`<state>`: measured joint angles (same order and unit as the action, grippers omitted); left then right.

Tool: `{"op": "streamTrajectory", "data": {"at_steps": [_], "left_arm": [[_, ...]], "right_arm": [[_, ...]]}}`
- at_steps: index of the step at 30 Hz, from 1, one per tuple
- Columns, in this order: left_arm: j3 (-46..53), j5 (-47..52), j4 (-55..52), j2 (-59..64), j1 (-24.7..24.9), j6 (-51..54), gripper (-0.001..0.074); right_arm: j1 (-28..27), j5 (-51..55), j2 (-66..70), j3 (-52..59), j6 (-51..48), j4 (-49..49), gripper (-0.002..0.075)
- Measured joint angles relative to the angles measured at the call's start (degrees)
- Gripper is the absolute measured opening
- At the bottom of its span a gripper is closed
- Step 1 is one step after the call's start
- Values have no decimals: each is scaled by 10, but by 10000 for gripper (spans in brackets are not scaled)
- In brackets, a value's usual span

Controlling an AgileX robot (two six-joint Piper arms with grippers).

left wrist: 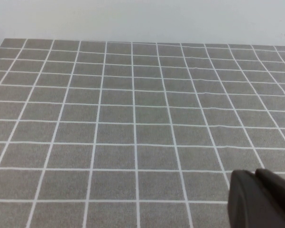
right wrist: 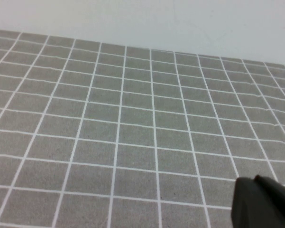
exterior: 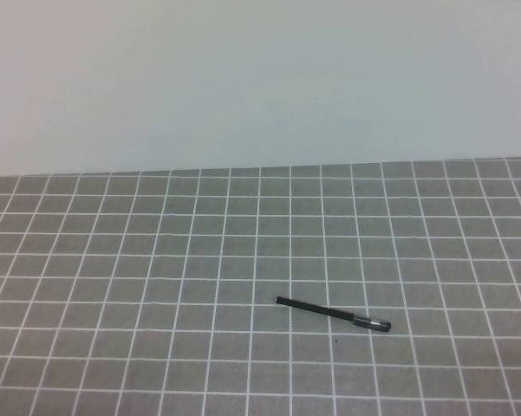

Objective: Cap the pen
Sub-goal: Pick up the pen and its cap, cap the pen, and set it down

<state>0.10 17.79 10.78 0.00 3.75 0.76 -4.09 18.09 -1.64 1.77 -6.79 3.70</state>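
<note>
A slim black pen [exterior: 331,312] lies flat on the grey grid mat, right of centre and toward the front, with a thicker grey end [exterior: 374,324] pointing right. No separate cap shows in any view. Neither arm appears in the high view. In the left wrist view my left gripper [left wrist: 254,174] shows as two dark fingers pressed together, shut on nothing, above bare mat. In the right wrist view my right gripper [right wrist: 254,179] is likewise shut and holds nothing. The pen is in neither wrist view.
The grey mat with white grid lines [exterior: 156,260] covers the whole table up to a plain pale wall [exterior: 260,78] at the back. Nothing else lies on it.
</note>
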Motion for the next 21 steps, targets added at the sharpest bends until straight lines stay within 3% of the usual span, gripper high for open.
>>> {"op": "streamTrajectory", "data": {"at_steps": [21], "left_arm": [[0,0,1,1,0,0,-1]], "right_arm": [[0,-12,0,1,11,0,-3]]}}
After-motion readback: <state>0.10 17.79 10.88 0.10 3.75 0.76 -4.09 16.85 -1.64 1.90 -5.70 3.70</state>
